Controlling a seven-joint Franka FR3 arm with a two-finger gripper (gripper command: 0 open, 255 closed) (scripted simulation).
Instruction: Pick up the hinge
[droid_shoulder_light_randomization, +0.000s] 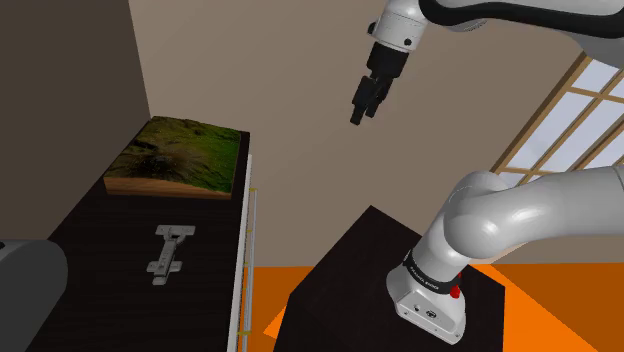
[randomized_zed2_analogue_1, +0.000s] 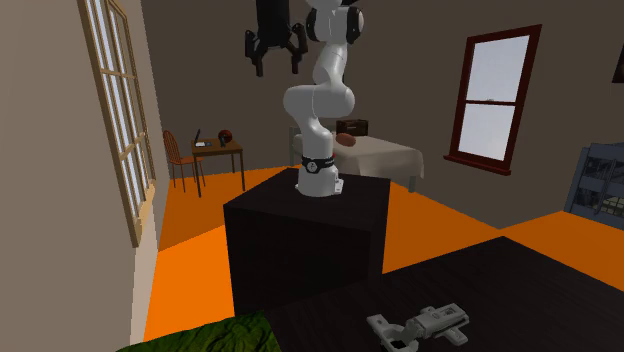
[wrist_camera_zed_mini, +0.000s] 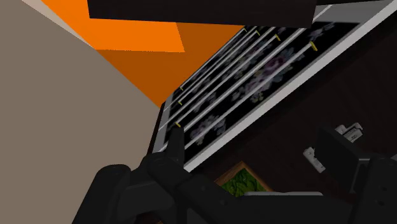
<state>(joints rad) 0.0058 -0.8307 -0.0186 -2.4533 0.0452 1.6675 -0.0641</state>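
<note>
Hinge lies on dark tabletop above orange floor; fingers spread wide, empty.

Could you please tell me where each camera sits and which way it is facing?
Shoulder view: beside the stand, looking down at the dark table with the hinge; shows the arm and the raised end effector.
Second exterior view: low by the table, looking back across the hinge at the arm on its stand.
Wrist view: on the hand, looking down along the open fingers at the table edge and hinge.
Shared: all three show the hinge and the end effector.
</note>
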